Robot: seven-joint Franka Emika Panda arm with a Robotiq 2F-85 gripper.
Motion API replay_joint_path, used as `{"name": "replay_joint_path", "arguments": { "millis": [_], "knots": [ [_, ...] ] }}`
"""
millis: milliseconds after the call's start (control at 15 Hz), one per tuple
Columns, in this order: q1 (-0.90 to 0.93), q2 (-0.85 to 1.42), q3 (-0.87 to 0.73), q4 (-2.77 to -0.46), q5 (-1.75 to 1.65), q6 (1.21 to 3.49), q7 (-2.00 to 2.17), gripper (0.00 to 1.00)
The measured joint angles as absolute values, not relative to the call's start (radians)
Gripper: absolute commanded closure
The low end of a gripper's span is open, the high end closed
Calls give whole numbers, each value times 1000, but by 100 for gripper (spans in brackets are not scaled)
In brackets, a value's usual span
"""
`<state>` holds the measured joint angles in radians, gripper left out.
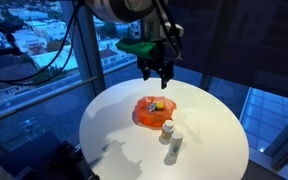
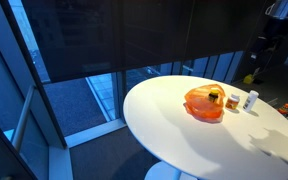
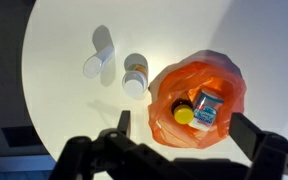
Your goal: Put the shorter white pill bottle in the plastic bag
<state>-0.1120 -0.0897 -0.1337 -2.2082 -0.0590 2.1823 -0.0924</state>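
Observation:
The shorter white pill bottle (image 3: 134, 78) stands upright on the round white table, just beside the orange-red plastic bag (image 3: 224, 80). It also shows in both exterior views (image 1: 167, 127) (image 2: 234, 101). The bag (image 1: 144, 115) (image 2: 199, 108) lies open like a shallow bowl and holds a yellow-capped bottle (image 3: 184, 115) and a white and blue packet (image 3: 206, 108). My gripper (image 3: 184, 126) is open and empty, hanging well above the bag (image 1: 156, 70). In an exterior view it is near the right edge (image 2: 259, 62).
A taller, slimmer white bottle (image 3: 97, 55) (image 1: 174, 143) (image 2: 250, 99) stands next to the shorter one, on the side away from the bag. The table (image 1: 114, 130) is round, with its edge close on all sides. Windows and a railing surround it.

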Motion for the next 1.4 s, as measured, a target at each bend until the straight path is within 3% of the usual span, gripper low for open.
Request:
{"name": "replay_joint_path", "arguments": {
  "millis": [867,1400],
  "knots": [
    [-150,167,-177,-2139,-90,2237,-43,0],
    [-150,183,-176,-2141,-90,2256,-42,0]
  ]
}}
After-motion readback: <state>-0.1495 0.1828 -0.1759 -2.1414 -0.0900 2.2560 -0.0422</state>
